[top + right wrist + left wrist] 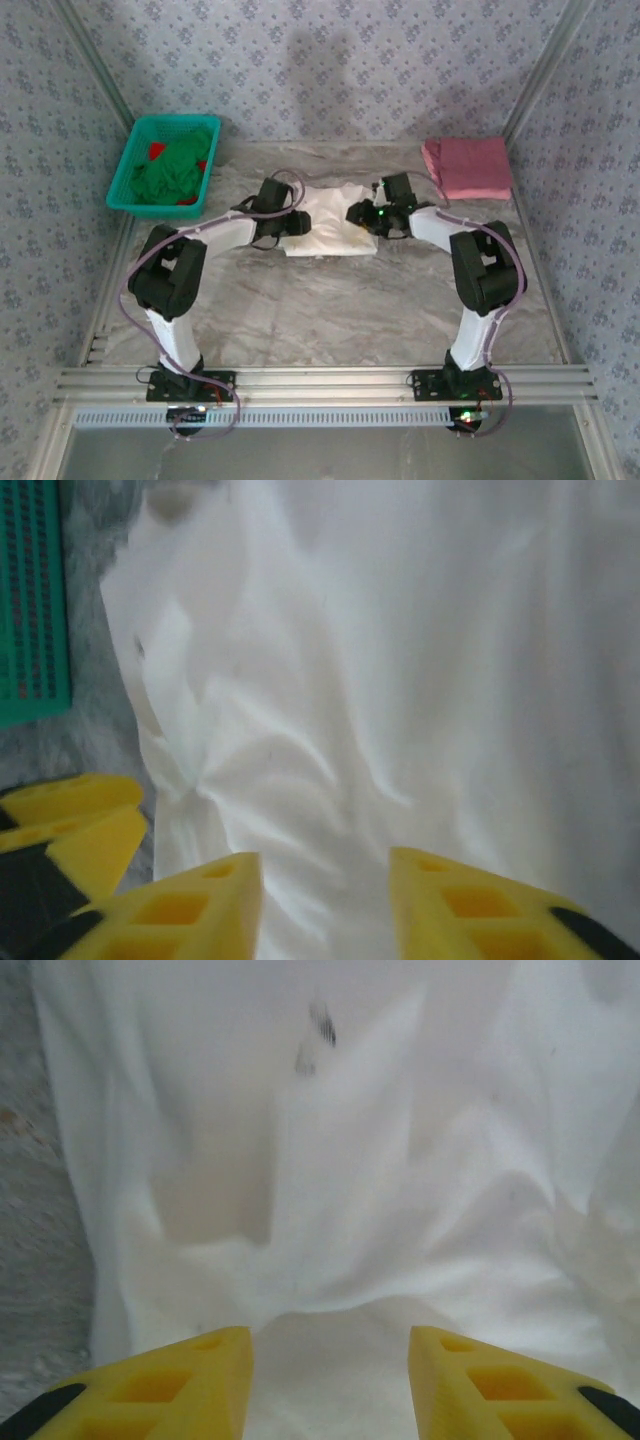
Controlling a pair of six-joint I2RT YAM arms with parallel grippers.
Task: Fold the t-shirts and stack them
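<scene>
The cream-white t-shirt lies partly folded and rumpled in the middle of the table. Its small grey chest mark shows in the left wrist view. My left gripper moves just above the shirt's left part. Its yellow fingers are open, with a low hump of white cloth between and below them. My right gripper sits over the shirt's right part, open above wrinkled white cloth. The dusty pink t-shirt lies folded at the back right, apart from both grippers.
A teal mesh basket holding green and red cloth stands at the back left; its wall shows in the right wrist view. The left gripper's yellow fingers appear low left in that view. Marbled tabletop stretches in front of the shirt.
</scene>
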